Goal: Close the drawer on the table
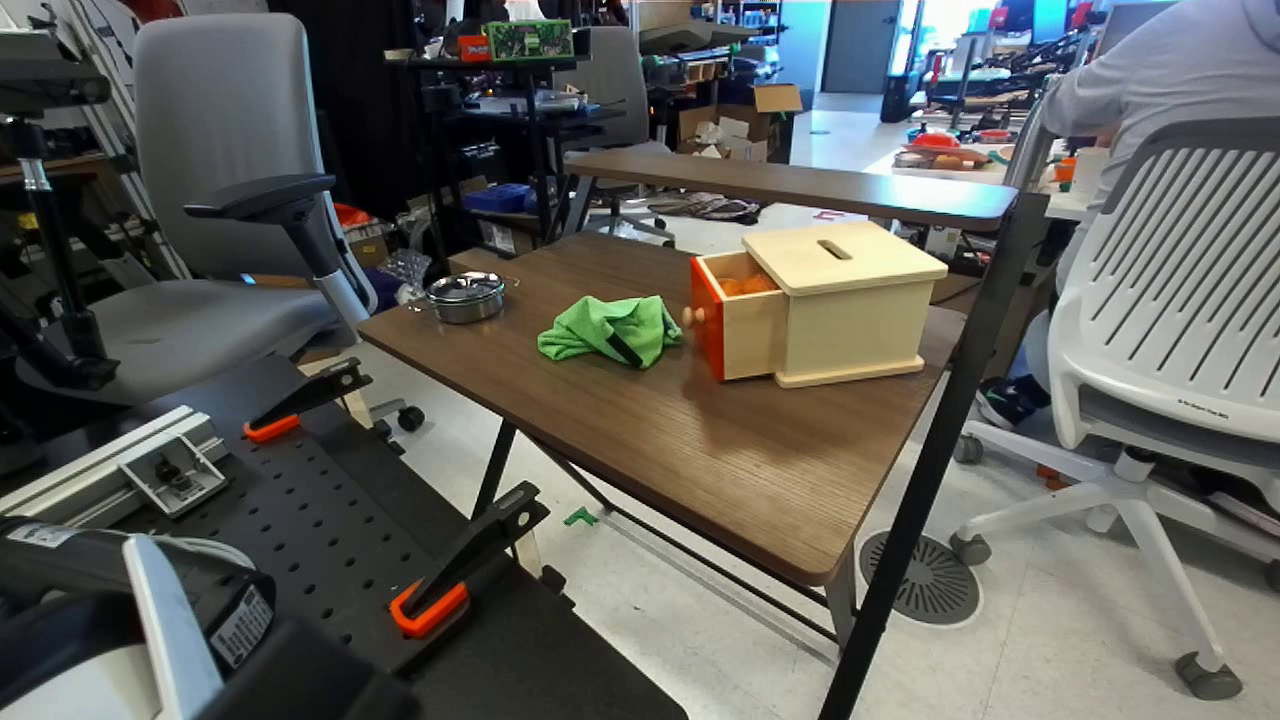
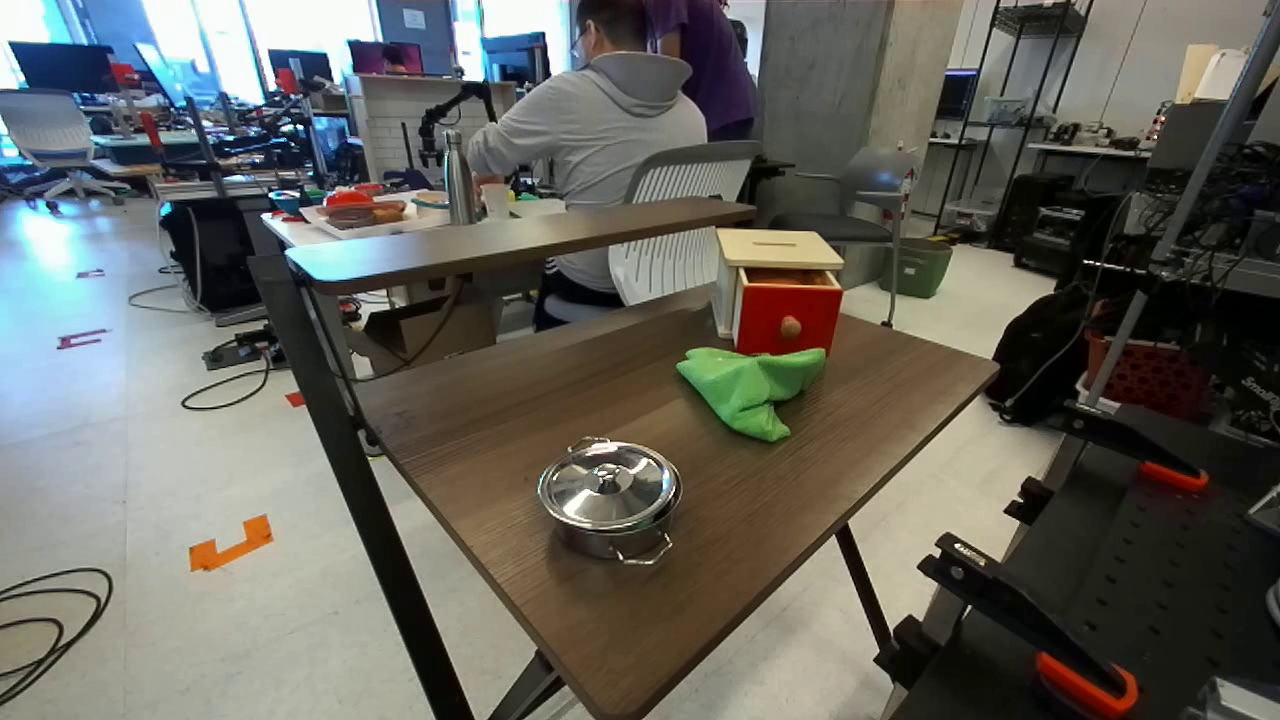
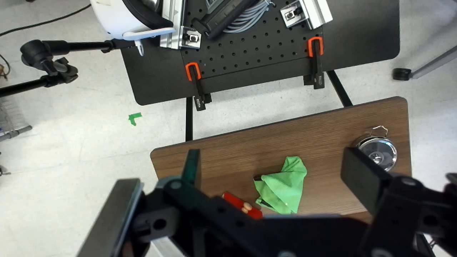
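Observation:
A light wooden box [image 1: 855,325] stands on the brown table [image 1: 720,460]; it also shows in an exterior view [image 2: 780,245]. Its drawer has a red front [image 1: 707,330] with a round wooden knob and is pulled partly out. Something orange [image 1: 748,286] lies inside the drawer. The red front shows in an exterior view [image 2: 762,312] and partly in the wrist view [image 3: 235,201], where gripper parts hide the rest of the box. My gripper [image 3: 276,171] is open, with its fingers wide apart and nothing between them, above the table. It is not seen in either exterior view.
A crumpled green cloth [image 1: 612,330] lies in front of the drawer, close to its red front. A lidded metal pot [image 2: 610,495] stands near the table's end. A raised shelf [image 1: 790,185] runs along one table side. A black perforated bench [image 1: 330,530] with orange clamps stands alongside.

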Controlling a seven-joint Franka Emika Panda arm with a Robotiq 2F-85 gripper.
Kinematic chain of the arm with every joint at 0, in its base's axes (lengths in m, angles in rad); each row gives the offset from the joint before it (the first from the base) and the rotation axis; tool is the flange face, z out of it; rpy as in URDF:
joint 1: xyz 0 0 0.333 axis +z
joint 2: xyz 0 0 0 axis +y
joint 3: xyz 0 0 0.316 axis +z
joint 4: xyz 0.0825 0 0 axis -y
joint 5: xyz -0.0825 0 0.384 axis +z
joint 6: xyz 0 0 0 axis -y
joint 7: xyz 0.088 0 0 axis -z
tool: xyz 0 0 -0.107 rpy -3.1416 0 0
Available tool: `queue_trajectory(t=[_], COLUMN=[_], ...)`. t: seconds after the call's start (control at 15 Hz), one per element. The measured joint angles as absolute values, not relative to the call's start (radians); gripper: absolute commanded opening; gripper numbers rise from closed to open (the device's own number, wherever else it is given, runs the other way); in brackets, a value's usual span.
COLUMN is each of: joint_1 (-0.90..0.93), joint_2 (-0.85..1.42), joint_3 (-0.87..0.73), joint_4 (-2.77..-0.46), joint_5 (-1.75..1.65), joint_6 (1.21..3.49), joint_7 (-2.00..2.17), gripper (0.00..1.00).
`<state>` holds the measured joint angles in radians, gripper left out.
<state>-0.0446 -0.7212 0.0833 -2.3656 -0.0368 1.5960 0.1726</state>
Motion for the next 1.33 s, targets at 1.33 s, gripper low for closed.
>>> queue_trajectory(t=[1.33], joint_1=[-0.047], joint_2=[-0.377], joint_3=[0.203], joint_4=[-2.533], joint_5=[0.252], joint_6=[2.429], joint_7=[0.636], gripper=[1.00])
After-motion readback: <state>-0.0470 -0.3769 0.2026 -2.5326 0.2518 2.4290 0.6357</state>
